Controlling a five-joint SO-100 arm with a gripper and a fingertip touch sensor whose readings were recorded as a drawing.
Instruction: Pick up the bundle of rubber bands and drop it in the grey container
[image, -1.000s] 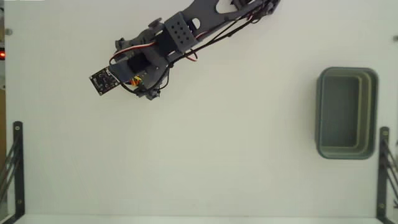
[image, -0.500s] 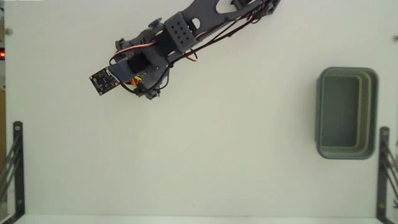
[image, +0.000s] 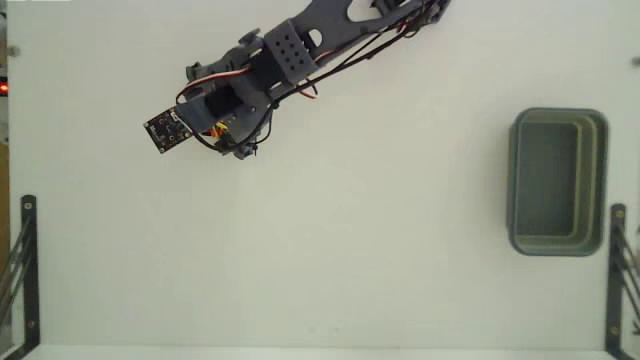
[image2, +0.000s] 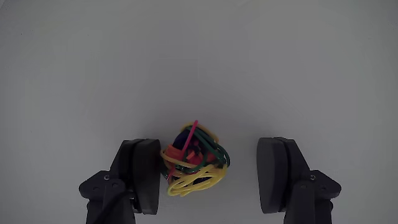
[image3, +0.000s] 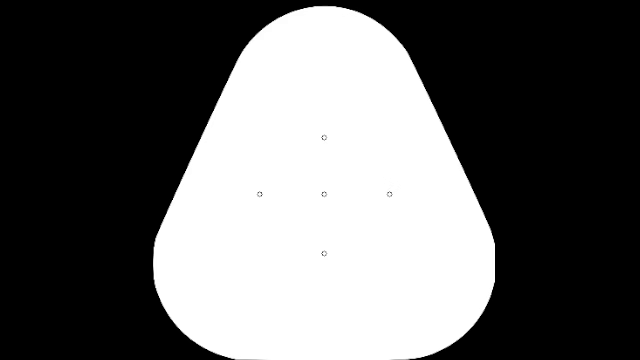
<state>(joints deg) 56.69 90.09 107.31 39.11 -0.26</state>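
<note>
Gripper (image2: 211, 177) is spread wide in the wrist view, two dark fingers coming up from the bottom edge with a big gap between them. Bundle of rubber bands (image2: 194, 160) sits on the white table (image2: 199, 56) inside that gap, pushed up against the finger on the left of that view; looks like it is touching that pad, though the contact line is in shadow so I can't be certain. The finger on the right of that view is well clear of it. Clump is a tangle of yellow, red, orange and green loops, one red strand poking upward.

Fixed view: arm (image: 300, 50) reaches in from the top edge toward upper left, gripper end (image: 232, 140) low over the table (image: 330, 260). The bundle itself is partly hidden under the arm there. Small dark circuit board (image: 166, 130) sticks out at the arm's tip.

Grey container (image: 557, 181) is at the far right of the fixed view, upright, well apart from the arm. Black brackets at the lower left (image: 22, 270) and lower right (image: 620, 275) edges.
</note>
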